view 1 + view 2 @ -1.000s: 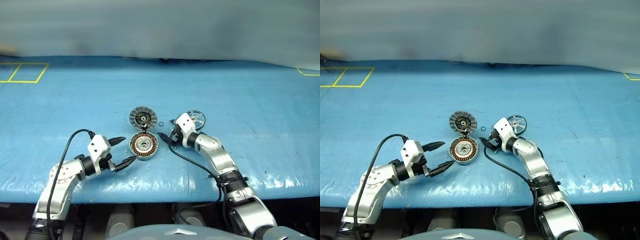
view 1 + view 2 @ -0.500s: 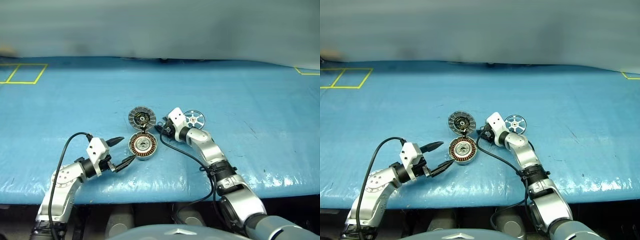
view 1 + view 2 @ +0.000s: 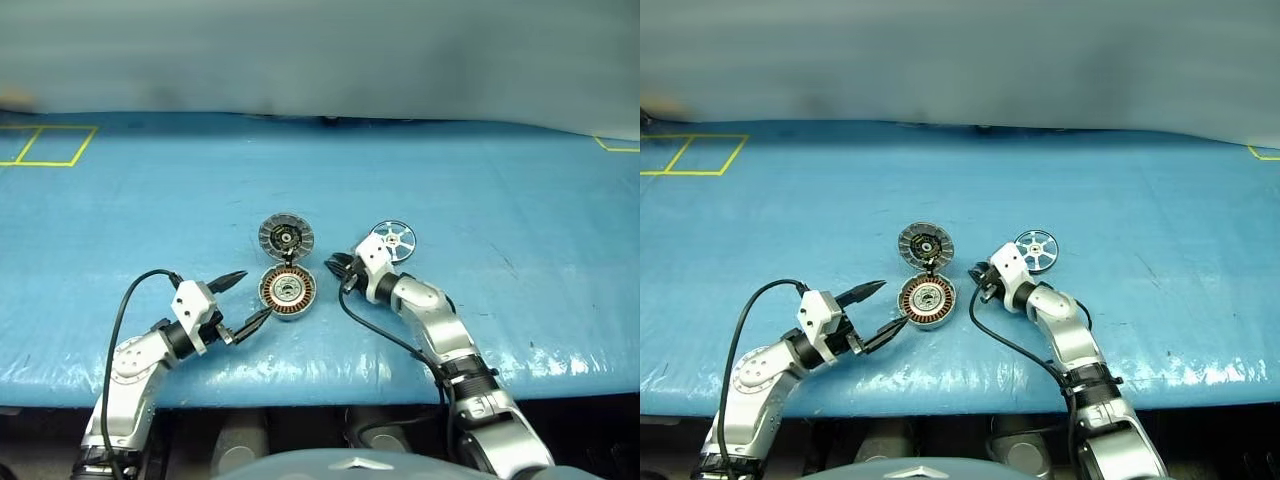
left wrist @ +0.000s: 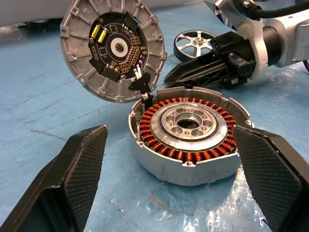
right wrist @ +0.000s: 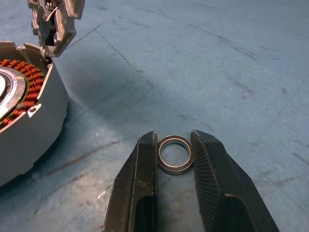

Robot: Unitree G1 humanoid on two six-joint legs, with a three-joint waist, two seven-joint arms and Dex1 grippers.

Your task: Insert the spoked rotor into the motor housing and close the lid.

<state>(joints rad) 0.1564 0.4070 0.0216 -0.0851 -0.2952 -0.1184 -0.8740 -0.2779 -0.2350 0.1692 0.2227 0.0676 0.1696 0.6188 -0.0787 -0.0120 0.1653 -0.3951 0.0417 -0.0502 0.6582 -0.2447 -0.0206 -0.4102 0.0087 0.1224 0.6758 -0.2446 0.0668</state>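
1. Lying flat on the blue surface (image 3: pixel 150 190), the spoked rotor (image 3: pixel 393 239) sits just behind the right arm, untouched.
2. The motor housing (image 3: pixel 287 290) rests at centre, copper windings up; the lid (image 3: pixel 285 236) stands tilted at its far edge, hub side showing.
3. The right gripper (image 5: pixel 175 150) has its fingers closed on a small metal ring (image 5: pixel 175 154) — just beside the housing.
4. The left gripper (image 3: pixel 243 298) is near the housing, fingers wide apart — holding nothing.
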